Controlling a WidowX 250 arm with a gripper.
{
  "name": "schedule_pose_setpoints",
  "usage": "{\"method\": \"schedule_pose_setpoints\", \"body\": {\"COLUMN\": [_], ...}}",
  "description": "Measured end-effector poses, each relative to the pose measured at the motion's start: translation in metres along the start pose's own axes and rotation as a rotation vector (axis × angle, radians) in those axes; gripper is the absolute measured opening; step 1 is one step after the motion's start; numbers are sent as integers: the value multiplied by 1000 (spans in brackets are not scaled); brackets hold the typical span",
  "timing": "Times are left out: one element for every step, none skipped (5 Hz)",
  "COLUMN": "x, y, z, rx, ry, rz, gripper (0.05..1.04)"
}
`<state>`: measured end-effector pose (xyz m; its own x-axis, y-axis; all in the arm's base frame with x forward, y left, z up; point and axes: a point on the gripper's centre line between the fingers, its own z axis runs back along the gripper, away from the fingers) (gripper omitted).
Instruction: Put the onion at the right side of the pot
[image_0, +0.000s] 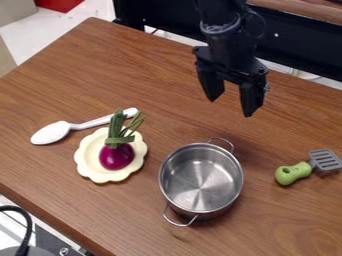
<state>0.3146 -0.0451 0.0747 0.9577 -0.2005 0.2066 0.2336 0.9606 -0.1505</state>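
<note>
Near the left part of the tabletop (140, 65), an onion (117, 156) lies on a scalloped plate (88, 156), a white spoon (51, 134) just beside. A metal pot (200, 185) stands toward the near edge, a green-handled spatula (294, 173) farther right. By the far edge hangs the gripper (232, 107), fingers apart

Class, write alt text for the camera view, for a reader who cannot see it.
A purple onion with green stalks rests on a scalloped cream plate, pictured left of a round silver metal pot. The brown wooden table also holds a white spoon and a green-handled grey slotted spatula; an open black two-finger tool hangs above.
</note>
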Motion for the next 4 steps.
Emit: {"method": "schedule_pose_setpoints", "body": {"x": [-6,-8,-14,-25], "y": [1,8,22,39], "z": [-8,-9,-6,21], "rx": [-5,-9,-19,-29], "ry": [31,26,41,44], "rz": [6,28,56,53], "gripper": [999,999,999,999]}}
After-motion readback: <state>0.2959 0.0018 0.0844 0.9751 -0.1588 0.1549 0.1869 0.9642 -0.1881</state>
